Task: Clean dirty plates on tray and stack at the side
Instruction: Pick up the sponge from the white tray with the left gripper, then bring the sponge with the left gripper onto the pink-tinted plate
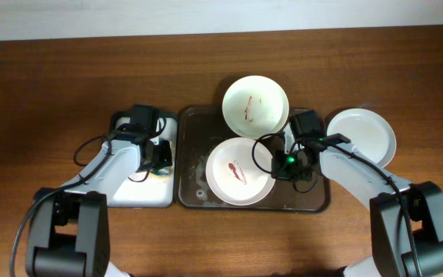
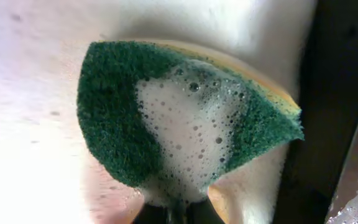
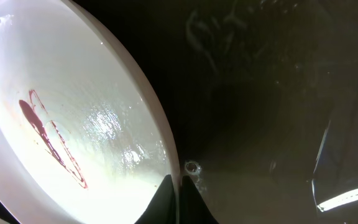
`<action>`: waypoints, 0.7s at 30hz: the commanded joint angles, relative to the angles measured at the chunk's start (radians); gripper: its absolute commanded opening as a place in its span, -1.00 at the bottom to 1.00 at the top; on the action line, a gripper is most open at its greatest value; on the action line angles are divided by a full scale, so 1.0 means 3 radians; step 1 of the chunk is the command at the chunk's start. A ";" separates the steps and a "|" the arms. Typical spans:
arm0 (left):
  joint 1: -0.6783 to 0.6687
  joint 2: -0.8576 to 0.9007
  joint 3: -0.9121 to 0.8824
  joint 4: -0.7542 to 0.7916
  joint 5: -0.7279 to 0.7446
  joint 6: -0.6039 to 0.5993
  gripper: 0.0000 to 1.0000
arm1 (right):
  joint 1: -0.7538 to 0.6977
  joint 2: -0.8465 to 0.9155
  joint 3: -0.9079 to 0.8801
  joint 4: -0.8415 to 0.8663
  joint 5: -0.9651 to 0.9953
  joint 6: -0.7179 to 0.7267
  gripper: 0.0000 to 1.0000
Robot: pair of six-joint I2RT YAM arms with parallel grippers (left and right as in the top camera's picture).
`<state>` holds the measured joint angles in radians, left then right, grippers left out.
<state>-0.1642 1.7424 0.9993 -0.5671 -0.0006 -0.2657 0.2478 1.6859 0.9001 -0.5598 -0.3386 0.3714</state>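
The dark tray (image 1: 193, 138) lies mid-table, wet inside. A pinkish-white plate (image 1: 239, 171) with a red sauce streak lies in it. My right gripper (image 1: 280, 164) is shut on this plate's right rim; in the right wrist view the fingers (image 3: 178, 186) pinch the rim of the plate (image 3: 92, 124) over the tray floor (image 3: 260, 93). A pale mint plate (image 1: 255, 105) with sauce sits on the tray's far edge. A clean white plate (image 1: 361, 135) lies on the bare table at the right. My left gripper (image 1: 160, 156) is shut on a foamy green sponge (image 2: 123, 106).
A smaller white tray (image 1: 133, 192) stands left of the dark tray, under my left gripper; its white floor (image 2: 30, 124) fills the left wrist view. Soap bubbles lie on the dark tray's left part (image 1: 201, 163). Bare wood tabletop (image 1: 52, 92) surrounds both trays.
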 commanded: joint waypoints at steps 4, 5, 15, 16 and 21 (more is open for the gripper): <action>0.0058 -0.0674 0.0086 -0.0093 0.0014 0.0043 -1.00 | 0.0031 0.0014 -0.0005 -0.0001 -0.0029 0.0024 -0.92; 0.0058 -0.0720 0.0086 -0.0092 0.0014 0.0042 -1.00 | 0.0031 0.0014 -0.0005 -0.0001 -0.0029 0.0024 -0.92; 0.0055 -0.0992 0.0088 0.0183 -0.0553 0.0066 -1.00 | 0.0031 0.0014 -0.0005 -0.0001 -0.0019 0.0024 -0.92; 0.0055 -0.0992 0.0088 0.0234 -0.0609 0.0098 -1.00 | 0.0031 0.0014 -0.0005 -0.0001 -0.0018 0.0024 -0.92; 0.0055 -0.1043 0.0088 0.0387 -0.0855 0.0126 -1.00 | 0.0031 0.0014 -0.0005 0.0000 -0.0018 0.0024 -0.92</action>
<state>-0.1493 1.4712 1.0073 -0.4721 -0.2062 -0.2474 0.2478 1.6859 0.9001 -0.5602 -0.3386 0.3714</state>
